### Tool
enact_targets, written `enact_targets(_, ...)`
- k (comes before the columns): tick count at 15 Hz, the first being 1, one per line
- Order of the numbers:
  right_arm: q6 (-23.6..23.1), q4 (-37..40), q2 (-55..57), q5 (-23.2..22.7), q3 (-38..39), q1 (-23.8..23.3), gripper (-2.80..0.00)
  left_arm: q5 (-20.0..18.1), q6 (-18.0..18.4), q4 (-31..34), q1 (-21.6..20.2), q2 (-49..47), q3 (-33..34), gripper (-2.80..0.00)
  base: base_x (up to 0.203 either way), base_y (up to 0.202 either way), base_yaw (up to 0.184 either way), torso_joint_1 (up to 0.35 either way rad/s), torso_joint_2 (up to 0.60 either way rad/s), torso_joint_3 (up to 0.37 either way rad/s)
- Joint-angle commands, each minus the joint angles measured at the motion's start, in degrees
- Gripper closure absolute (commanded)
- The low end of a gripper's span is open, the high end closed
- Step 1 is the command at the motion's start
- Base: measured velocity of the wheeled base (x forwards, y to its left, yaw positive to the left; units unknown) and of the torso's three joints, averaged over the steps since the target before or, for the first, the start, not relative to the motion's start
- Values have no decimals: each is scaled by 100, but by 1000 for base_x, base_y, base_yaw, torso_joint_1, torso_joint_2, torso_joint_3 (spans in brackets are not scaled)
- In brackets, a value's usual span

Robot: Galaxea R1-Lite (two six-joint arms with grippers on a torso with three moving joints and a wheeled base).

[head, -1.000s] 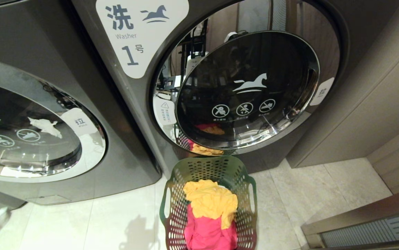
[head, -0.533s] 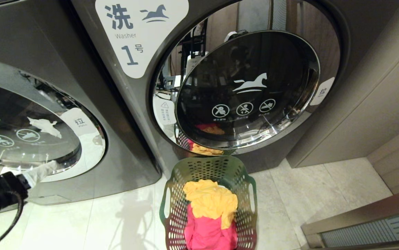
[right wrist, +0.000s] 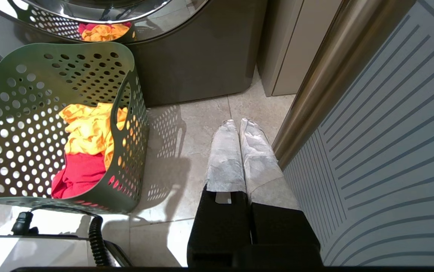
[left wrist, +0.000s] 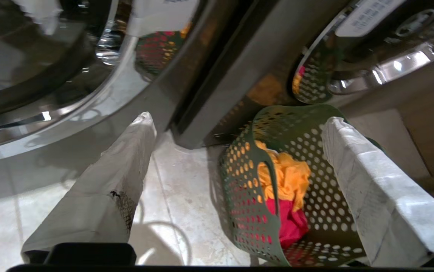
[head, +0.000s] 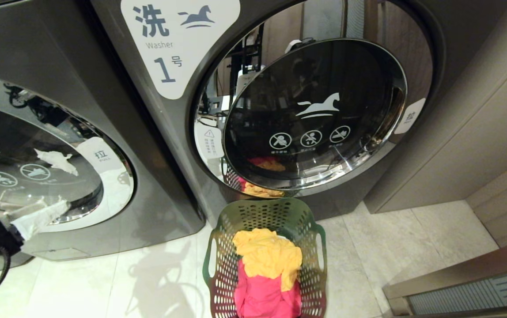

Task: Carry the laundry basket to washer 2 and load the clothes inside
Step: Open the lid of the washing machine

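The left gripper (left wrist: pixel 236 124) hung with fingers spread wide and empty; the laundry basket (head: pixel 218 269) stood on the floor to its right — below washer 1's door (head: pixel 315 115) — while the right gripper (right wrist: pixel 238 124), pressed together, sat beyond.

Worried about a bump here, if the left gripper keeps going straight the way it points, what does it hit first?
Most likely a washer. The left gripper, fingers open, points forward at the lower front of the washers. Depth is unclear.
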State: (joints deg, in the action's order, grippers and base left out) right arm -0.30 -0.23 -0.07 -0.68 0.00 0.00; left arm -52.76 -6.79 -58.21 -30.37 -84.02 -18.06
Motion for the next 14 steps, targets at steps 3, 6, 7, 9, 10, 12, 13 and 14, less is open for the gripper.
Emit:
enact_targets(3, -5, -3, 7, -2, 0, -9, 0, -34, 203, -713, 558, -520, 99, -280, 0, 0, 0, 0, 0, 0)
enact_targets(6, -5, -3, 7, -2, -8, 0, 0, -32, 926, -1021, 672, -1221, -144, -280, 0, 0, 0, 0, 0, 0)
enact_targets(7, -5, -3, 7, -2, 0, 0, 0, -32, 1190, -1111, 666, -1545, -353, -280, 0, 0, 0, 0, 0, 0)
enact_targets(9, -5, -3, 7, -2, -5, -5, 0, -34, 1618, -1326, 654, -2089, -770, -280, 0, 0, 0, 0, 0, 0)
enact_targets(10, -5, -3, 7, -2, -8, -9, 0, -41, 1702, -1412, 663, -2305, -900, -280, 0, 0, 0, 0, 0, 0)
enact_targets(12, -5, -3, 7, -2, 0, 0, 0, -358, 1571, -1705, 661, -2626, -1168, -280, 0, 0, 0, 0, 0, 0)
enact_targets(13, -5, -3, 7, -2, 0, -4, 0, -688, 1393, -1837, 641, -2740, -1352, -280, 0, 0, 0, 0, 0, 0)
enact_targets(14, -5, -3, 7, -2, 0, -2, 0, -877, 1297, -1926, 603, -2877, -1576, -280, 0, 0, 0, 0, 0, 0)
